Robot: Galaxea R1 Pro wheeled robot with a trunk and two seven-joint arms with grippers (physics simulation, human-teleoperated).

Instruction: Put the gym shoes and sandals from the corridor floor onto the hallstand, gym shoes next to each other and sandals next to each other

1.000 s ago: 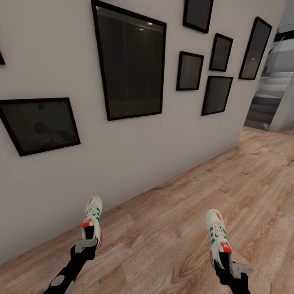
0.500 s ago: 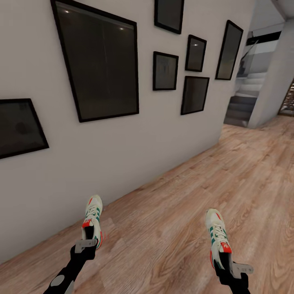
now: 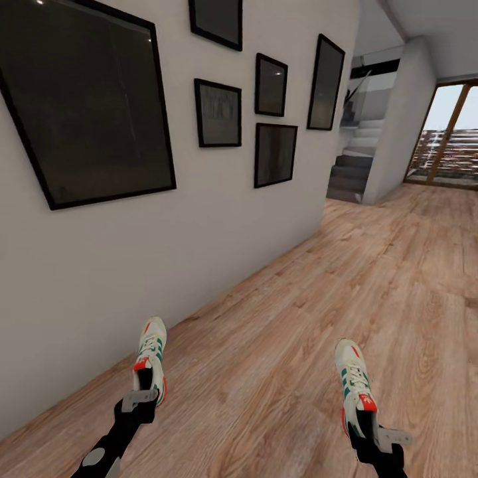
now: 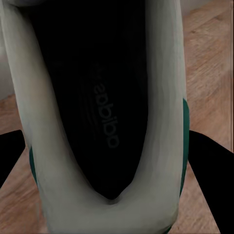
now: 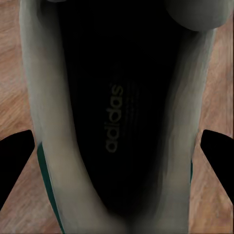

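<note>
The corridor floor (image 3: pixel 372 279), light brown wood plank with clear grain, is running ahead beside a plain pale wall (image 3: pixel 219 219) that is carrying several black-framed dark pictures (image 3: pixel 89 109). At the far end grey stairs (image 3: pixel 355 166) are rising, and a glazed door (image 3: pixel 448 136) is letting in daylight; open floor is spreading wide toward the right.

The left claw (image 3: pixel 141 398) is gripping the left gym shoe (image 3: pixel 151 356) by its heel (toe pointing away, clear of the floor), and the left wrist view is looking into its dark insole (image 4: pixel 105 97) between cream collar walls. The right claw (image 3: pixel 373 431) is likewise clamping the right gym shoe (image 3: pixel 354 382) at the heel, with black fingers (image 5: pixel 217 156) sitting on either side of it. The two shoes are hanging well apart, the left one near the wall's base.
</note>
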